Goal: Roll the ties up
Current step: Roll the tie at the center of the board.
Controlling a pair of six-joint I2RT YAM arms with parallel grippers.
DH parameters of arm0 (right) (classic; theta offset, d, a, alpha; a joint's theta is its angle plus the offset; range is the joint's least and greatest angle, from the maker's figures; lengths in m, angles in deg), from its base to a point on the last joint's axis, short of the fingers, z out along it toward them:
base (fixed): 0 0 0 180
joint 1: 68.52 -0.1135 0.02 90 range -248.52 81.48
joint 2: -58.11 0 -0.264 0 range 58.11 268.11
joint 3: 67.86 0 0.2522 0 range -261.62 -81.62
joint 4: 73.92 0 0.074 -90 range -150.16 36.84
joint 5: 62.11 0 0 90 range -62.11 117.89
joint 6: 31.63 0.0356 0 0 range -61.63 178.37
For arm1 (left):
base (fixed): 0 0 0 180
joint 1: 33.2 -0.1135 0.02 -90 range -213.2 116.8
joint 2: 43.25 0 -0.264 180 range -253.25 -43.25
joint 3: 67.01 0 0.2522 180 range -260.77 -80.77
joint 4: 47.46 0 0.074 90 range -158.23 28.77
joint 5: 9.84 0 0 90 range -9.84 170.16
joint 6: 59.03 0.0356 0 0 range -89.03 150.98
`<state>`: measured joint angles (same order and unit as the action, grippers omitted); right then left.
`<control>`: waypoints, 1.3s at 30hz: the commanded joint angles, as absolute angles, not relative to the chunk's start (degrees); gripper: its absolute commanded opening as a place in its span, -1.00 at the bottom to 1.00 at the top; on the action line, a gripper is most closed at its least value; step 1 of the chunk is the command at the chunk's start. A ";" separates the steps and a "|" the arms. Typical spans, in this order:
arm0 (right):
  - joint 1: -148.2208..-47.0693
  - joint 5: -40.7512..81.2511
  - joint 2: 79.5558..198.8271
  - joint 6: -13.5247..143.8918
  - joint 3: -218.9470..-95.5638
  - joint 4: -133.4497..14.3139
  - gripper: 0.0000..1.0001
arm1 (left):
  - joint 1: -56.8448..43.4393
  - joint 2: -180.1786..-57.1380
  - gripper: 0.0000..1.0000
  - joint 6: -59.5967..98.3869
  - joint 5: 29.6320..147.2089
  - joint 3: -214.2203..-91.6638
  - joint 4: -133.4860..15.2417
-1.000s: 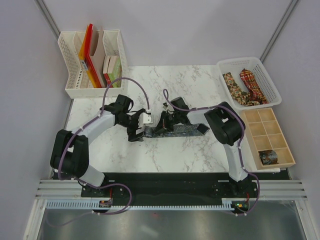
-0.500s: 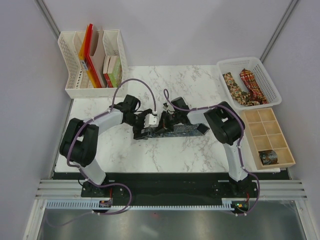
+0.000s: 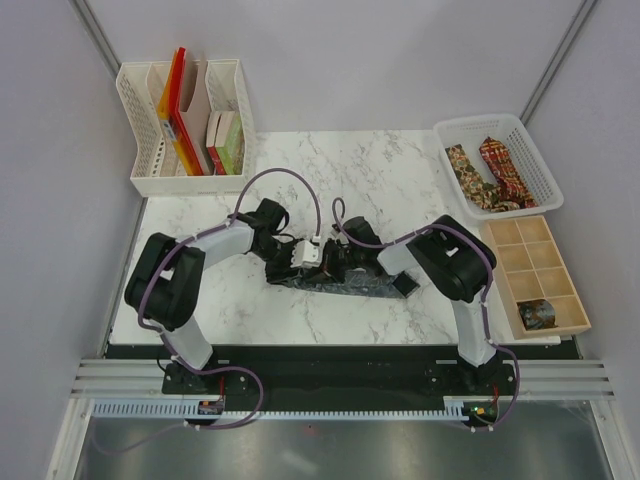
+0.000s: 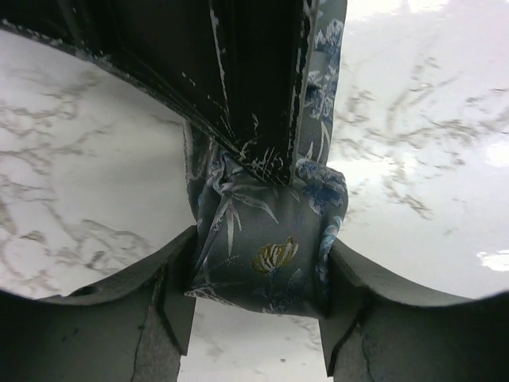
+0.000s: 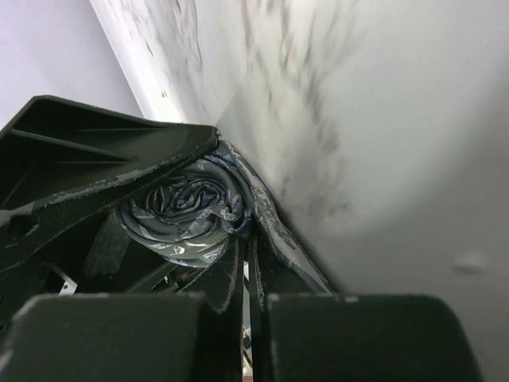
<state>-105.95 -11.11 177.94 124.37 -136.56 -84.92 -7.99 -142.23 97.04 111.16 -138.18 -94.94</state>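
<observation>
The dark grey-green tie (image 3: 372, 288) lies across the middle of the marble table, its left end wound into a roll (image 4: 270, 255). My left gripper (image 3: 296, 270) is closing on that roll, one finger (image 4: 171, 278) on each side (image 4: 261, 270). My right gripper (image 3: 326, 267) is shut with nothing between its fingers, and its tips (image 5: 246, 247) press at the crease where the roll (image 5: 184, 211) meets the flat strip (image 5: 278, 231). The brown-gold tie (image 3: 462, 170) and the red tie (image 3: 503, 165) lie in the white basket (image 3: 520, 130).
A wooden compartment box (image 3: 515, 262) at the right edge holds one rolled tie (image 3: 536, 314). A white rack (image 3: 150, 180) with coloured books and folders stands at the back left. The table's near edge is just below the tie.
The left gripper has come down onto the roll. Both grippers and the tie have shifted toward the near edge. The flat part is shorter.
</observation>
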 commanded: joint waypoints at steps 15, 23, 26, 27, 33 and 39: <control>-108.69 -6.04 175.09 113.92 -145.78 -65.88 -1.00 | -8.24 -138.79 -0.05 101.37 112.15 -132.63 -101.13; -107.89 -5.95 174.30 111.28 -147.18 -63.24 -1.00 | -8.50 -138.97 -0.10 101.29 111.71 -132.45 -101.13; -107.81 -4.72 174.65 109.52 -147.71 -62.01 -1.00 | -8.68 -139.05 -0.09 100.94 111.97 -132.63 -101.04; -107.81 -4.37 175.18 108.91 -147.63 -61.92 -1.00 | -8.68 -139.14 -0.07 100.41 112.06 -132.80 -101.13; -107.45 -3.49 181.24 107.15 -147.01 -62.18 -1.00 | -11.75 -134.24 0.41 98.65 117.94 -134.12 -101.74; -106.93 -3.57 182.56 106.18 -147.19 -62.27 -1.00 | -13.43 -129.21 0.55 100.58 121.90 -132.98 -101.66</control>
